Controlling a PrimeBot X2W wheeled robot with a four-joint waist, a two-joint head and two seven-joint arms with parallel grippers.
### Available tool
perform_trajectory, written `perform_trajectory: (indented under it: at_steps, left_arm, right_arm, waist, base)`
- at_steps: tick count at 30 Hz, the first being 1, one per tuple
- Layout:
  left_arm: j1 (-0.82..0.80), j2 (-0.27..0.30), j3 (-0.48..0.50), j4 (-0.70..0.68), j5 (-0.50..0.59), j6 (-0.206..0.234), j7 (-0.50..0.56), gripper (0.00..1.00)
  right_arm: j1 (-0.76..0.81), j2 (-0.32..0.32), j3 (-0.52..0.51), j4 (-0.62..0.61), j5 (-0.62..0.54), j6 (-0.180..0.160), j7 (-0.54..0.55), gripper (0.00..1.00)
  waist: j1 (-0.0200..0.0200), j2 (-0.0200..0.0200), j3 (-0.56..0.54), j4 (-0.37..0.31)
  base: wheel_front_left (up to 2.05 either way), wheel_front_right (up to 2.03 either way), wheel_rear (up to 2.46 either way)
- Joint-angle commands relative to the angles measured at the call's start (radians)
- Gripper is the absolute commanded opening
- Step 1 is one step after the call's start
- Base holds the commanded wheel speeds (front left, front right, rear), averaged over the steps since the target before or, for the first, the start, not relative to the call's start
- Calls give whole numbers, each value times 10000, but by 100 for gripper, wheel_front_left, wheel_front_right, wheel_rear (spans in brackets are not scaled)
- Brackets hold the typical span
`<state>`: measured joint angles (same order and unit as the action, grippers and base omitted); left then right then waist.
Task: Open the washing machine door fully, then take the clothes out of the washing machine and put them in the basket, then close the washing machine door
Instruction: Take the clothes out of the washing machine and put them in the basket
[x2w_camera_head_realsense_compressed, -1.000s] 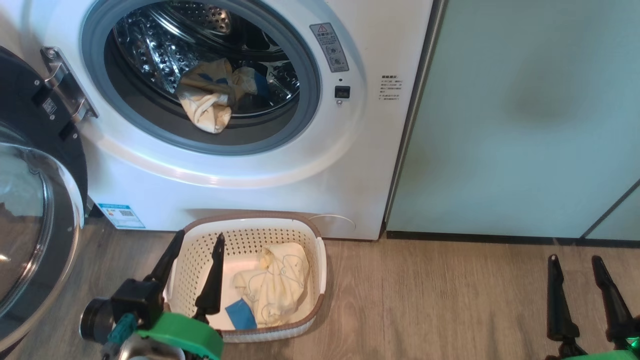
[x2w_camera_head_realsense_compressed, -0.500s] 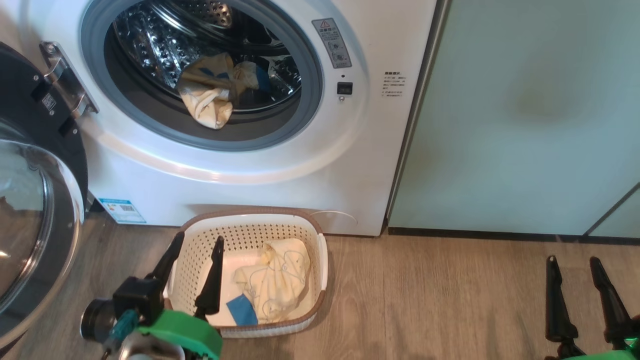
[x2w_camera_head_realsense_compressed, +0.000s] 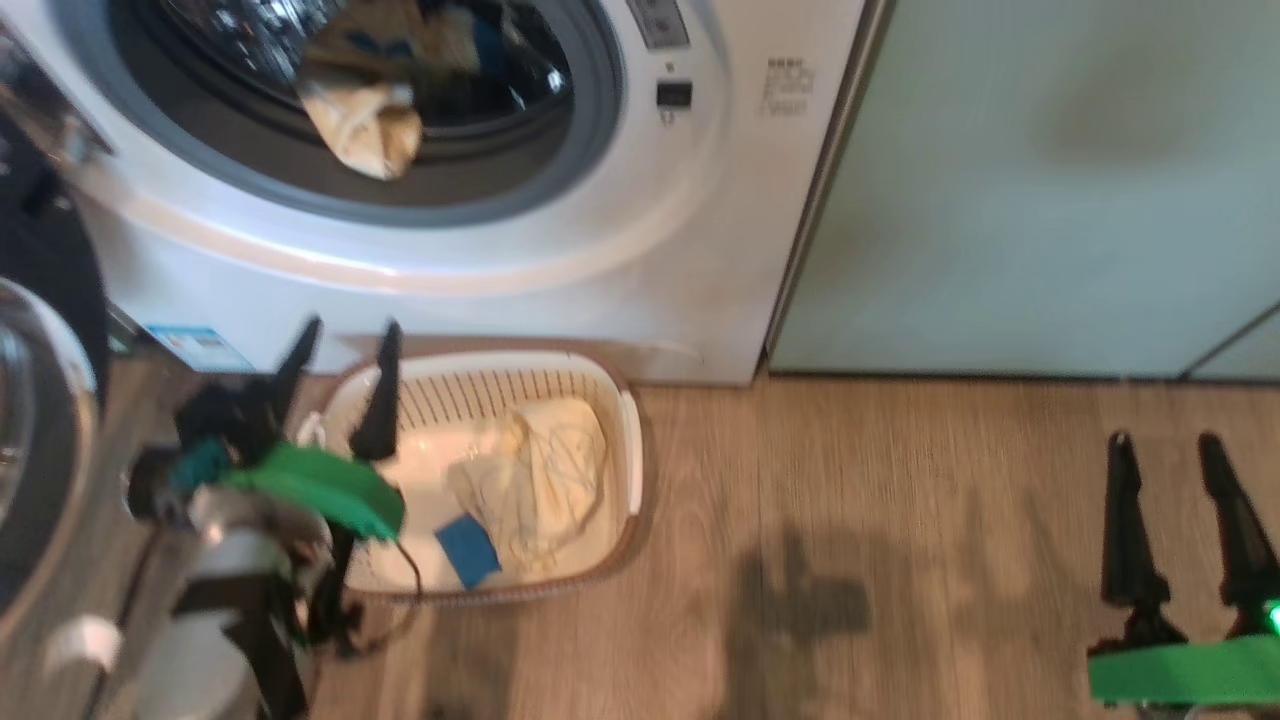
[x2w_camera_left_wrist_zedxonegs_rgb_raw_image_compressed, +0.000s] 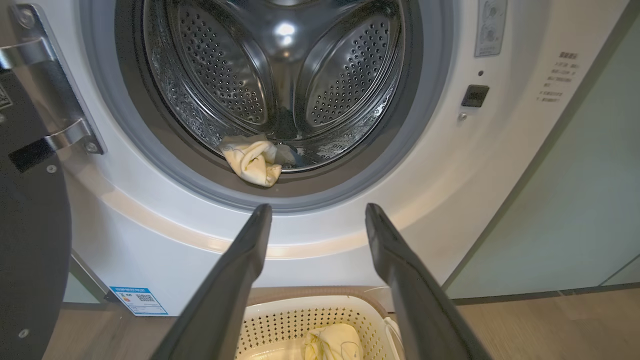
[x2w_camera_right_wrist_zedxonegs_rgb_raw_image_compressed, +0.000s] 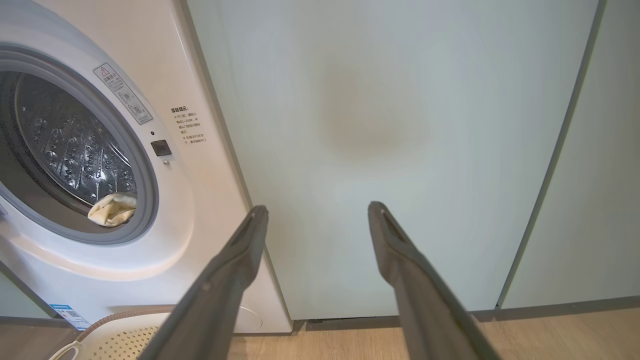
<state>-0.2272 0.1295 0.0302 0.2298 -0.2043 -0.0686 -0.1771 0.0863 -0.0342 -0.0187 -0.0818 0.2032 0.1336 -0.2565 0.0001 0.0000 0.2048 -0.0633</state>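
**A:** Where are the clothes, those small pale yellow soft garments?

**B:** In two places. One bundle lies at the front lip of the steel drum, inside the big white front-loading washing machine. A second pale yellow garment lies in the small cream-white perforated plastic basket, a blue patch beside it.

**A:** And the basket?

**B:** It is on the wooden floor, just in front of the machine and below the drum opening.

**A:** The door?

**B:** The large round door with the glossy black rim is swung wide to the side, so I'd call that step done.

**A:** What are the arms doing?

**B:** The left gripper hovers over the basket's near corner. Its jaws are spread and hold nothing, and they point toward the drum. The right gripper is well apart, in front of the pale green cabinet panel, with its jaws likewise spread and empty.

**A:** So how far along is it?

**B:** Roughly midway, I'd say. The door is open and one garment is in the basket. The bundle in the drum has to come out, then the door must be shut. The head view is blurred, but the left wrist view shows nothing more lies deeper in the drum.
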Motion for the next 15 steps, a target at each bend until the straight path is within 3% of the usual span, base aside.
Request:
perform_trajectory:
  at_steps: [1,15]
  left_arm:
    - [-834,441,450,16,-87,-33,-102,100]
    - [-4744,1828,421,2268,-316,-373,342,100]
  right_arm:
    - [-534,-160,186,-447,79,-29,-53,100]
    - [-2170,-160,211,-852,658,-29,-53,100]
  waist:
    - [-1,0,787,-276]
    - [-1,0,3512,-911]
  base:
    - [0,0,0]
    - [0,0,0]
